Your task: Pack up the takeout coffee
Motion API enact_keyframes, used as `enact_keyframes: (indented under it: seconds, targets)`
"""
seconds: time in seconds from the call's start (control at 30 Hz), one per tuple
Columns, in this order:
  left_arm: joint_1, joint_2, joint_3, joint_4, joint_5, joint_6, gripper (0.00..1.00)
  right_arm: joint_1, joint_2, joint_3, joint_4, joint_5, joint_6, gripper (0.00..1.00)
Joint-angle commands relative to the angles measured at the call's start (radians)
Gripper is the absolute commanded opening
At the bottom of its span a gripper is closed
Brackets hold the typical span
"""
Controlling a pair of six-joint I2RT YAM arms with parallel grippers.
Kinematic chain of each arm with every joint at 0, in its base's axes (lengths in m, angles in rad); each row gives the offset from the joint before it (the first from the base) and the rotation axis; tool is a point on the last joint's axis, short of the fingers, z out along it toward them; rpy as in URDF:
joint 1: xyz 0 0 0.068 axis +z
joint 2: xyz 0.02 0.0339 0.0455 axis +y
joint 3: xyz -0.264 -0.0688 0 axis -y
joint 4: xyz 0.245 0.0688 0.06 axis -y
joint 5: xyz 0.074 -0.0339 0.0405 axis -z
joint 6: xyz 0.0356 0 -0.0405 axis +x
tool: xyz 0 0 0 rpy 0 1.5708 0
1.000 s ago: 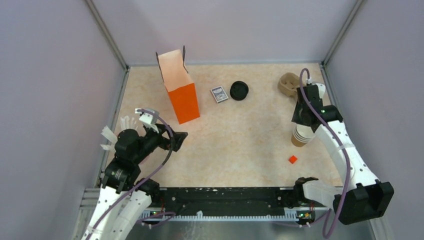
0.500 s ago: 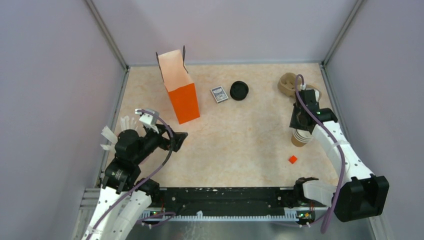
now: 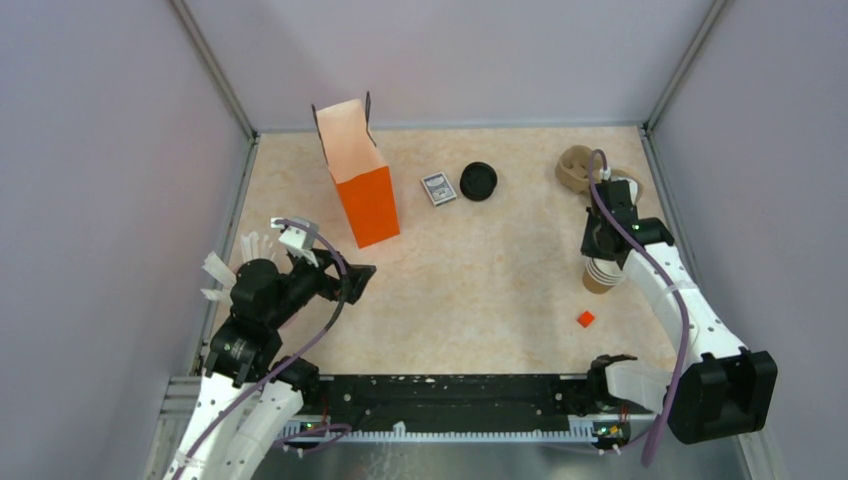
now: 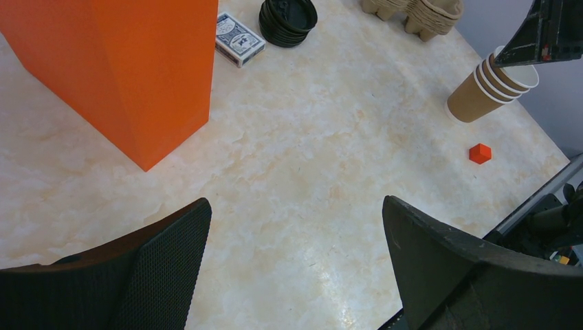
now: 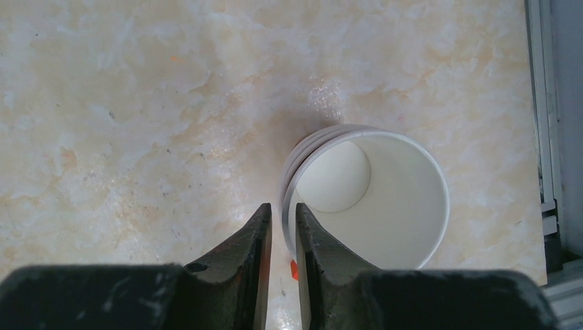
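A stack of nested kraft-tan cups (image 3: 600,272), white inside, stands at the right; it also shows in the left wrist view (image 4: 491,86). My right gripper (image 3: 604,248) is over it. In the right wrist view the right gripper (image 5: 282,210) is closed on the near rim of the top cup (image 5: 385,199), one finger inside and one outside. No single cup stands apart from the stack. Black lids (image 3: 478,181) lie at the back centre. The tall orange bag (image 3: 360,185) stands open at the back left. My left gripper (image 3: 360,274) is open and empty, below the bag.
A brown pulp carrier (image 3: 578,168) sits at the back right, just beyond the right arm. A card deck (image 3: 437,188) lies beside the lids. A small red cube (image 3: 585,319) lies near the stack. Grey walls close in three sides.
My right gripper came nearer and down onto the cup stack between the first two frames, then held still. The left arm has not moved.
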Motion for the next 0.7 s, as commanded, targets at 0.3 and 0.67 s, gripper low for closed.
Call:
enact_keyframes:
  seconds: [0.3,0.67]
  targets:
    - [-0.009,-0.015,-0.007,0.052,-0.003,-0.002,0.99,-0.006,0.008,-0.007,0.022,0.014,-0.006,0.06]
    - [-0.011,-0.018,-0.007,0.051,-0.005,-0.002,0.99,-0.005,0.030,0.002,0.005,0.017,0.004,0.09]
